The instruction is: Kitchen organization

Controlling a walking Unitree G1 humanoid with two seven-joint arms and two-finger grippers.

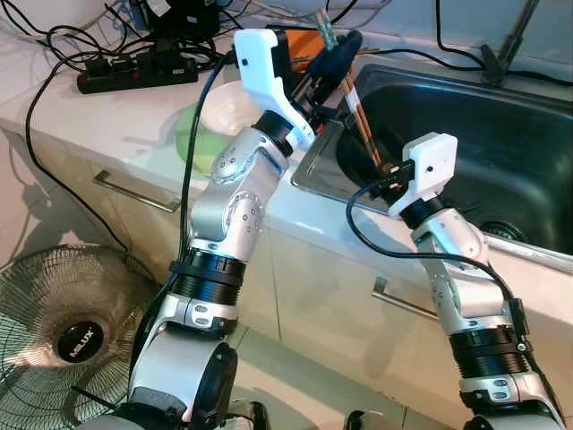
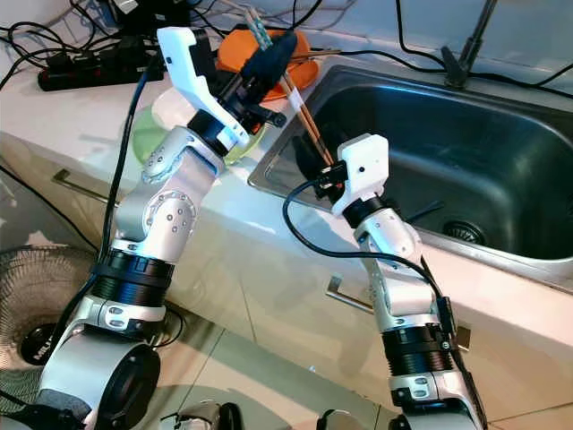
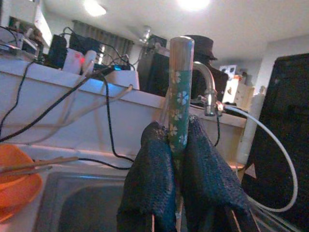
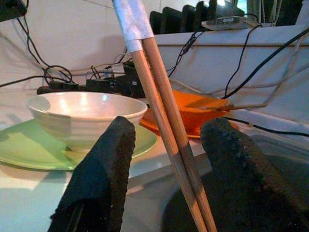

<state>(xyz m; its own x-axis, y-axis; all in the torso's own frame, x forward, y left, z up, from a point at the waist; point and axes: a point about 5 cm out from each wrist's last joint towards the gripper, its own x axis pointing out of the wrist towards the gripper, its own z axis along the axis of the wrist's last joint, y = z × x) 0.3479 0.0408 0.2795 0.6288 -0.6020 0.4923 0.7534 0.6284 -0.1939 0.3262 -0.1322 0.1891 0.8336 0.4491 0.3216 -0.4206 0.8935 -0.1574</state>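
While pinched in left claw (image 1: 338, 55), chopsticks (image 1: 362, 125) between parted right claw (image 4: 164, 164)

Head views are evenly lit, sharp, with a cool bluish cast; the sink (image 1: 466, 134) basin is dark. The left wrist view is dim and grainy, two ceiling lights (image 3: 193, 4) glaring overhead. The right wrist view is brighter, its near black fingers (image 4: 104, 169) soft
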